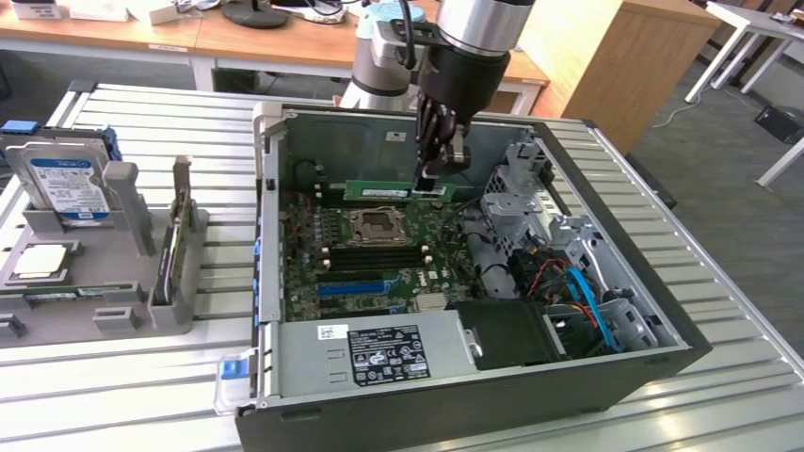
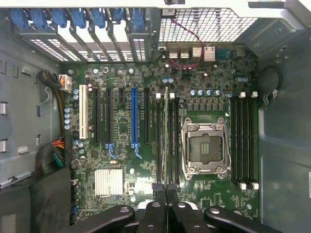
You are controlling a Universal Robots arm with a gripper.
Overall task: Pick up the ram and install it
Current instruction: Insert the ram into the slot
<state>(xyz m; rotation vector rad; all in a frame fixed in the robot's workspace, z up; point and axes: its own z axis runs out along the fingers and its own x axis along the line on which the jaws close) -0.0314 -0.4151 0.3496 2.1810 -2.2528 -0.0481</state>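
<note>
Now the pincer (image 1: 434, 177) is down inside the open computer case (image 1: 339, 141), its jaws drawn narrow and clamped on the ram (image 1: 377, 191). That green stick hangs level, just beside the CPU socket (image 1: 375, 224). From the wrist it's a thin edge-on line alongside that socket, over the black memory slots (image 2: 159, 141), with the fingers (image 2: 156, 201) pinching its upper edge. Whether it's seated in a slot, I can't tell.
</note>
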